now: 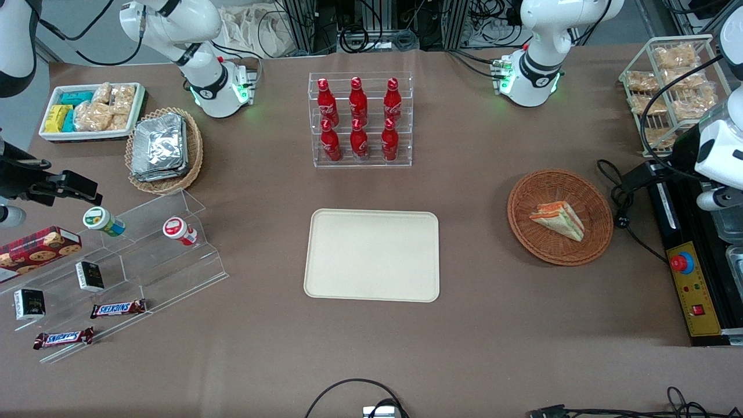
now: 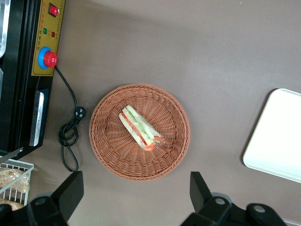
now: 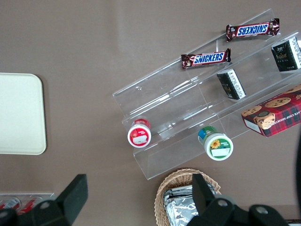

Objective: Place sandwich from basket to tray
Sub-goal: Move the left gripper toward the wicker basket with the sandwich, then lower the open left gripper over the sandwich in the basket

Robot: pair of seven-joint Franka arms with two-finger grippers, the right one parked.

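Above one basket (image 2: pixel 139 132) holding one sandwich (image 2: pixel 140 128) (tray (image 2: pixel 277 141) bare), the gripper (image 2: pixel 134 195) hovers, fingers (image 2: pixel 70 190) spread.

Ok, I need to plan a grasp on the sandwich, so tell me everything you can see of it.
The sandwich is a triangular wedge of white bread showing orange, red and green filling layers along its cut edge. It lies on its side in the reddish-brown wicker basket, roughly at the middle, touching only the weave. It looks whole and unwrapped as far as can be seen. The gripper hovers above the basket, fingers open and clear of the sandwich. The tray lies at the middle of the table.
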